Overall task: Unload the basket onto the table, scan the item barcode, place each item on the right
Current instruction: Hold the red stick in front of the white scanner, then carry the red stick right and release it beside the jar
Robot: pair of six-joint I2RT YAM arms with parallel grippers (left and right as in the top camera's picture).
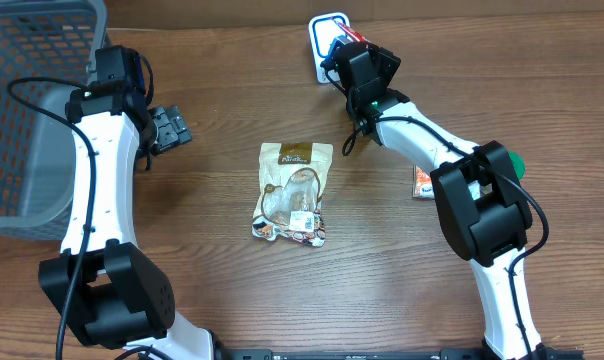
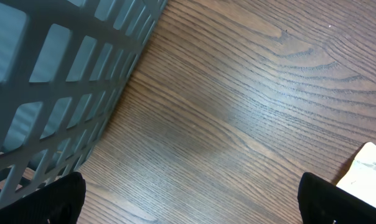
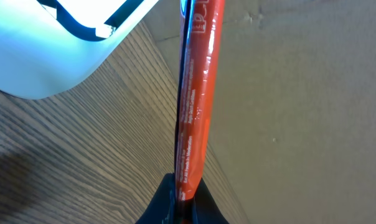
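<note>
Now, right gripper (image 1: 348,45): clamped tight on the red packet (image 3: 197,93), which stands edge-on between its jaws.
Red packet: at 12 o'clock on the table (image 1: 222,80), over the white scanner (image 1: 324,38); in the wrist view the scanner lies at the packet's 10 o'clock.
Left gripper (image 1: 168,128): jaws wide apart, holding nothing, over bare wood.
Basket (image 1: 22,110): grey, at 9 o'clock, just beside the left gripper.
Snack bag (image 1: 293,192): flat at the table's centre, at 4 o'clock from the left gripper.
Orange packet (image 1: 420,182): at 3 o'clock from the snack bag, only partly in view.
</note>
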